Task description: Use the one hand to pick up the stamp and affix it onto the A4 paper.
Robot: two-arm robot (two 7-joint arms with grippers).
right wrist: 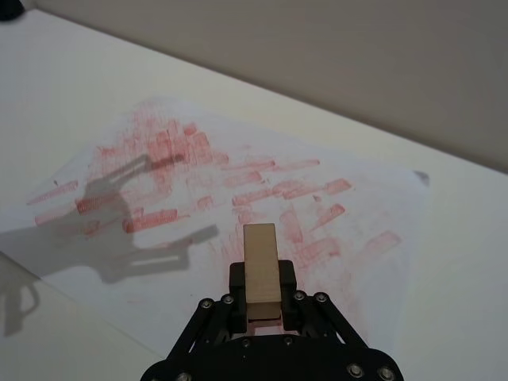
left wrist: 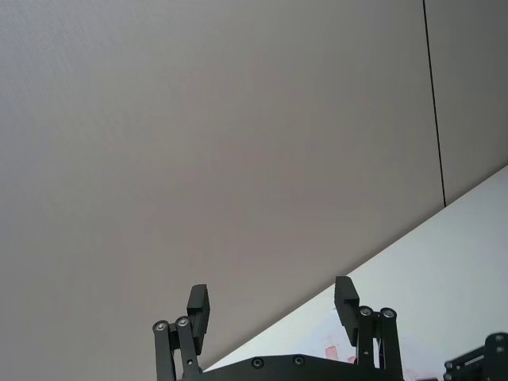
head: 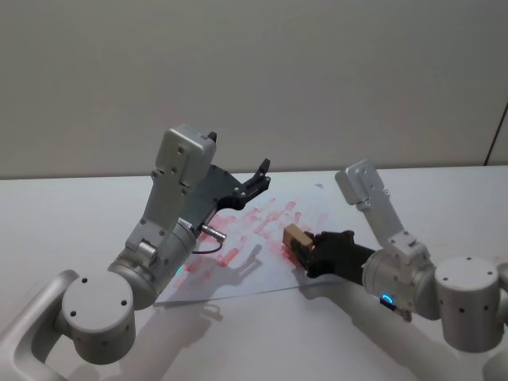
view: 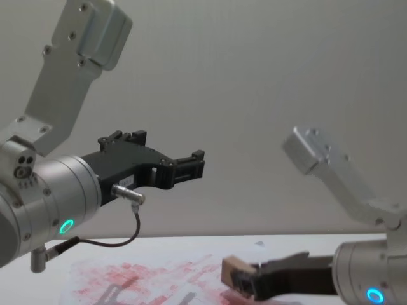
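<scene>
The left gripper (view: 194,162) hangs high above the table (view: 305,245), its black fingers pointing toward the right side, well clear of the A4 paper (view: 133,277) that lies flat below it, covered in smudged red prints. Low on the right, the right gripper (view: 243,282) reaches in level with its fingers closed on the stamp (view: 233,268), which sits close over the paper's right part; whether it touches the sheet cannot be told.

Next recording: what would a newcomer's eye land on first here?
The right gripper is shut on the small wooden stamp, low at the right side of the A4 paper, which is covered in smudged red prints. The left gripper hangs open and empty, raised above the paper's left part.
</scene>
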